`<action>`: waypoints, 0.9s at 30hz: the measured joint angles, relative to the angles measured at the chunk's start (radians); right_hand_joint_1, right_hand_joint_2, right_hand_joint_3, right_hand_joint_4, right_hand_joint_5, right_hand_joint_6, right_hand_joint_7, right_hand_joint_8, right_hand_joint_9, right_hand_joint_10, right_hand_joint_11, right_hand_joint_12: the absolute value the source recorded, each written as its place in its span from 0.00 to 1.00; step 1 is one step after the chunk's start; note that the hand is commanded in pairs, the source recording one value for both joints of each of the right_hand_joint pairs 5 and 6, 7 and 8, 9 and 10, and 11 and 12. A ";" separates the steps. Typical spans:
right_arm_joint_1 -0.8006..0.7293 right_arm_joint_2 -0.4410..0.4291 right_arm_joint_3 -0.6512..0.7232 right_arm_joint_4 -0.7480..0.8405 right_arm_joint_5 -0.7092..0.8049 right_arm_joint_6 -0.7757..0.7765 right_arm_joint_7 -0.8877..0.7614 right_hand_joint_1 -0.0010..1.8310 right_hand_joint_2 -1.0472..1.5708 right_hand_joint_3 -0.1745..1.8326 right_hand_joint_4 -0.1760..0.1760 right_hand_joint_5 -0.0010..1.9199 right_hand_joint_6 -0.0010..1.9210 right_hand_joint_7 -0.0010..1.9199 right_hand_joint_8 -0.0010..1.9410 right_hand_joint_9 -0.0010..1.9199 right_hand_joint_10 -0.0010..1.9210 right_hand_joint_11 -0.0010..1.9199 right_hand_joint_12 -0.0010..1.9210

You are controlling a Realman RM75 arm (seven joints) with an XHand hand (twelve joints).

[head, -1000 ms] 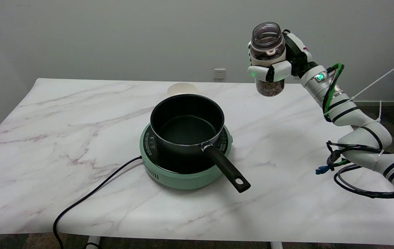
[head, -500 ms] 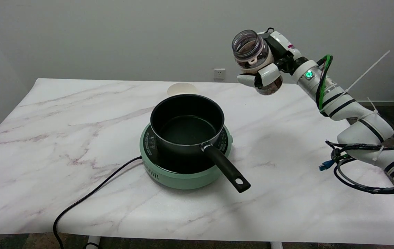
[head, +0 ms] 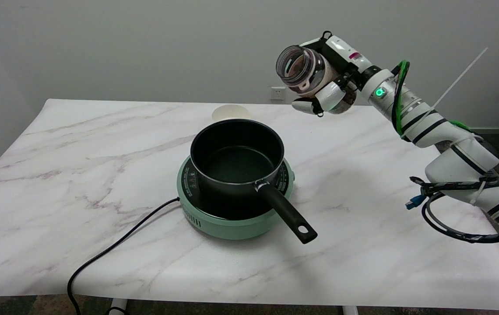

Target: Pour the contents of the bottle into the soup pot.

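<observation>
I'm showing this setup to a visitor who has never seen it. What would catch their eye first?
Probably the right hand, raised at the upper right, gripping a clear bottle of brown contents tipped with its open mouth toward the left. Next, the black soup pot sitting on a green cooker at the middle of the marble table.

Even, soft overhead light; sharp focus.
</observation>
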 measured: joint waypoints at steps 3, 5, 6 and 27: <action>0.000 0.000 -0.004 0.023 -0.032 -0.016 0.000 0.85 0.54 0.70 0.50 0.76 0.76 0.73 0.72 0.68 0.68 0.58 0.58; 0.000 0.000 -0.010 0.038 -0.052 -0.028 0.000 0.85 0.54 0.70 0.50 0.76 0.76 0.73 0.72 0.69 0.69 0.59 0.59; 0.000 0.000 -0.013 0.045 -0.059 -0.034 0.000 0.85 0.54 0.70 0.50 0.76 0.76 0.73 0.72 0.69 0.69 0.59 0.59; -0.008 -0.014 -0.099 0.170 -0.306 -0.129 -0.001 0.85 0.53 0.71 0.50 0.76 0.76 0.73 0.72 0.69 0.69 0.59 0.58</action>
